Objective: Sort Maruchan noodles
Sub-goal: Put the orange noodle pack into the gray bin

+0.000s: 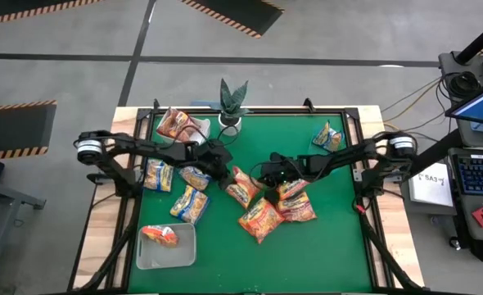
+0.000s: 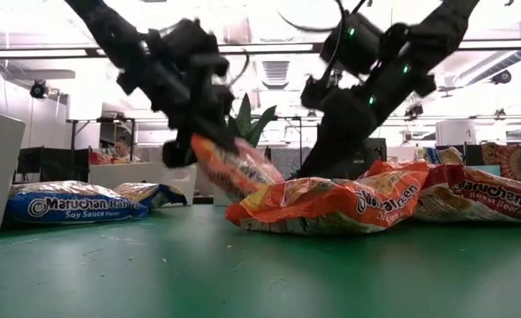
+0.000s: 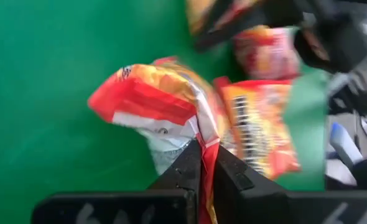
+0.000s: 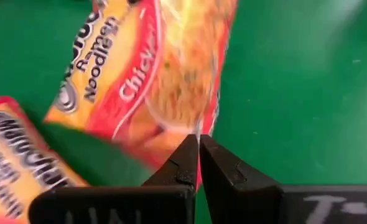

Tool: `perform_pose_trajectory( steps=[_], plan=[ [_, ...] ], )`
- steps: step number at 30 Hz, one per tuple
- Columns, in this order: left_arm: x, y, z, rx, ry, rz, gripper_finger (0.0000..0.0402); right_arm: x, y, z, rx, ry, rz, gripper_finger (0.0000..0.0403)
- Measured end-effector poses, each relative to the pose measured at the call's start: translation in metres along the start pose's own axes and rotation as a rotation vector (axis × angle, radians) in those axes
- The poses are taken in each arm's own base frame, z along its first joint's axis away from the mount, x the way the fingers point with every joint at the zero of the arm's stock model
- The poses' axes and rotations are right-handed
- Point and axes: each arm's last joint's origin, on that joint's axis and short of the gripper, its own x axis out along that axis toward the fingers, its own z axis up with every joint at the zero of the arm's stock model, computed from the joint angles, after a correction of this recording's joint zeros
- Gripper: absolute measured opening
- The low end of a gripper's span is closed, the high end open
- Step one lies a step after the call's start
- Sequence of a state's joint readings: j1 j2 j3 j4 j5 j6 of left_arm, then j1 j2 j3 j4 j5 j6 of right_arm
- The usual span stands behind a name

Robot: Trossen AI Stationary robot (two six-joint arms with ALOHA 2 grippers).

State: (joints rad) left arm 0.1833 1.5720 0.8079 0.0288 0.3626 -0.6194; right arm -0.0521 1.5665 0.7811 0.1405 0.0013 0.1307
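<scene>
Left tool and right tool each clamp a packet edge (right's reads "Ramen Noodles Chicken")

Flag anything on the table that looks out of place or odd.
Nothing is spilled or torn. One packet lies alone near the far right corner, apart from the central pile. Both grippers, left and right, pinch packets by thin edges.

Blue packet, low view left: "Maruchan", "Soy Sauce Flavor". Red packet, right: "Maruchan", "Roast Beef". Orange packet, right wrist view upper centre: "Ramen Noodle", "Chicken".
</scene>
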Motion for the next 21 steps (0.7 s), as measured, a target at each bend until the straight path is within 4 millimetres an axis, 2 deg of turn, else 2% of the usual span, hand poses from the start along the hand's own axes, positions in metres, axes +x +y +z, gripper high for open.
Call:
perform_pose_trajectory(
  steps=[4, 10, 15, 21],
  plan=[
    [-0.025, -0.030, 0.008, 0.182, -0.043, -0.058, 0.0002, -0.029, 0.002, 0.012, 0.000, -0.032, 0.004, 0.0009],
    [-0.067, -0.086, 0.005, 0.468, -0.029, -0.068, 0.0001, -0.076, 0.005, 0.024, 0.029, -0.076, 0.017, 0.0009],
    [-0.098, -0.141, -0.012, 0.617, 0.122, -0.063, 0.0001, -0.106, 0.006, 0.029, 0.008, -0.128, 0.027, 0.0009],
    [-0.121, -0.196, -0.042, 0.708, 0.323, 0.007, 0.0000, -0.124, 0.007, 0.034, -0.037, -0.203, 0.031, 0.0009]
  ],
)
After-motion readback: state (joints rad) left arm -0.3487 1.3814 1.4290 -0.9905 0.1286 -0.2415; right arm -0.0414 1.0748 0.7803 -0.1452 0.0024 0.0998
